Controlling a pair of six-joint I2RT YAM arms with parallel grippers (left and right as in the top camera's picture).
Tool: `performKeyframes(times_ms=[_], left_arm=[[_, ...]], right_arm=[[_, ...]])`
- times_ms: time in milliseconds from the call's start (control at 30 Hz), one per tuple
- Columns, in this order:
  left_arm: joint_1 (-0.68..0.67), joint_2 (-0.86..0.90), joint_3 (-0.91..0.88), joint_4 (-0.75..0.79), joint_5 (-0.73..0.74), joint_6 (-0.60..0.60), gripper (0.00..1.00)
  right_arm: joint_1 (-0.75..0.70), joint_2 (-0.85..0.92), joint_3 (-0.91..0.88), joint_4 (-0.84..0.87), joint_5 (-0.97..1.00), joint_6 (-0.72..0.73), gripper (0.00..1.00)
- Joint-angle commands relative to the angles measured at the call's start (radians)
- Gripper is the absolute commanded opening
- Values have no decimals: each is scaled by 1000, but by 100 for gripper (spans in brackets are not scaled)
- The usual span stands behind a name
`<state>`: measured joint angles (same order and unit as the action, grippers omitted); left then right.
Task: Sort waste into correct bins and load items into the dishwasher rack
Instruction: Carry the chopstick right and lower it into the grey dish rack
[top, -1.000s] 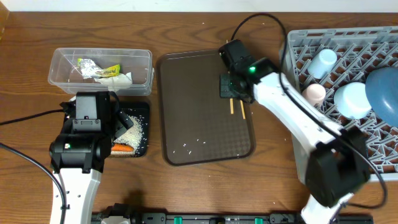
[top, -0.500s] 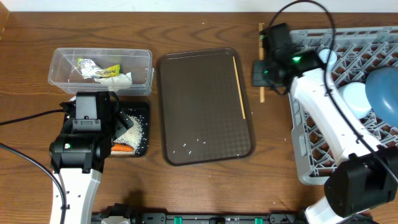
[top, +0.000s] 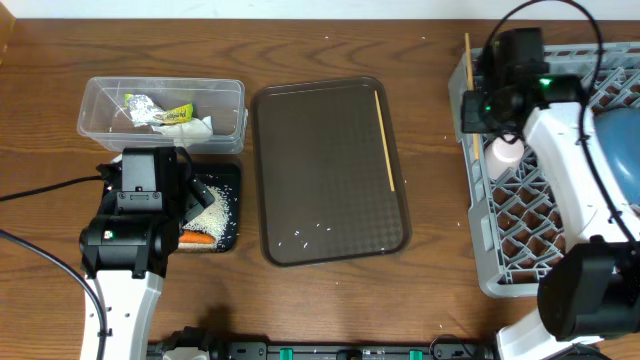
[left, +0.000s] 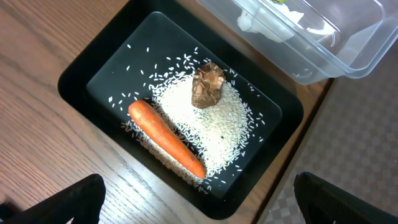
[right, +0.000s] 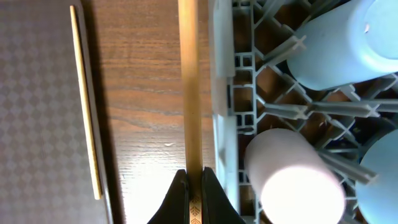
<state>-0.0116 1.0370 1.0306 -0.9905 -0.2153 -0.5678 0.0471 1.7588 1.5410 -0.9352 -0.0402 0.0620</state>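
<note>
Over on the left, the carrot (left: 166, 140), rice (left: 217, 124) and brown lump (left: 207, 84) are piled in the black tray (left: 81, 74), with the left gripper (left: 199, 205) held wide open above it. One chopstick (top: 385, 140) is seen lying along the right side of the brown tray (top: 300, 180). Further right, the other chopstick (right: 189, 87) is pinched in the closed right gripper (right: 194, 190), just beside the left wall of the rack (right: 221, 62).

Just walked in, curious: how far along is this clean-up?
Mostly done. Carrot, rice and brown lump lie in the black tray; napkins and wrapper in the clear tub; cups and a blue bowl sit in the rack. In hand: the right pincer grips one chopstick at the rack's edge. Remaining: the other chopstick and stray grains on the brown tray.
</note>
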Motion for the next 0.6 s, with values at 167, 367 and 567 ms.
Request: performKeyframes(times_ms=[167,367,567], left_arm=[[-1,2,-1,-3,-2,6,98],[-1,2,-1,-3,-2,6,98],[-1,2,-1,-3,-2,6,98]], right_arm=[[-77,-26,0,-8,-98,-140,1],[-116,-23,0,-30,-94,-173,1],[-132,-8,-1,-44,-88,-173,1]])
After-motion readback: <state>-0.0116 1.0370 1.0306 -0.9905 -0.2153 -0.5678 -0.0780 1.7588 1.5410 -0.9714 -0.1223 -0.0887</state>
